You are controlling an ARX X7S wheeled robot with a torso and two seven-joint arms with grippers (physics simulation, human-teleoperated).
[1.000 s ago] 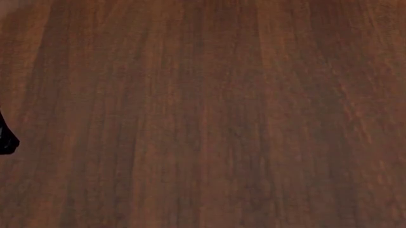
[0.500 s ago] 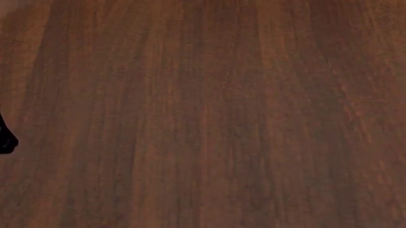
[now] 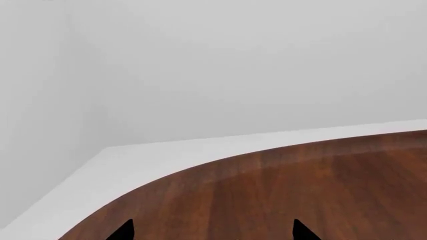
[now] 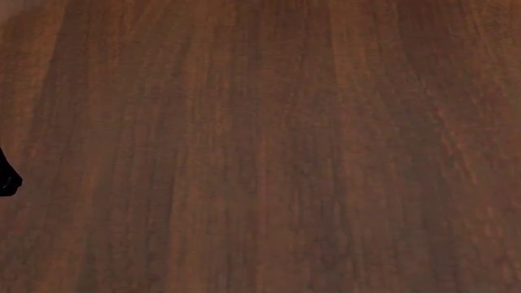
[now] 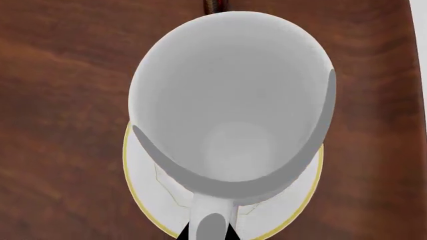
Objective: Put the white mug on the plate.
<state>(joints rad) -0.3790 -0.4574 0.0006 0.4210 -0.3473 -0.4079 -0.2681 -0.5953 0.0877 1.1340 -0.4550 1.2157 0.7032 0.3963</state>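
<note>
While the right gripper (image 5: 207,234) hangs over the white mug (image 5: 230,100), jaws seemingly pinching its handle, placement looks nearly done. Mug: smooth, glossy, upright, over the gold-rimmed plate; contact unclear. Next: lower, release. Left gripper (image 3: 212,231) jaws apart over woodgrain tabletop (image 3: 320,200).

A dark reddish-brown wooden table (image 4: 269,152) with lengthwise grain fills the head view. Its edge curves round in the left wrist view, against pale walls. In the right wrist view, the plate (image 5: 150,197) lies on the wood, directly below the white mug (image 5: 233,95).
</note>
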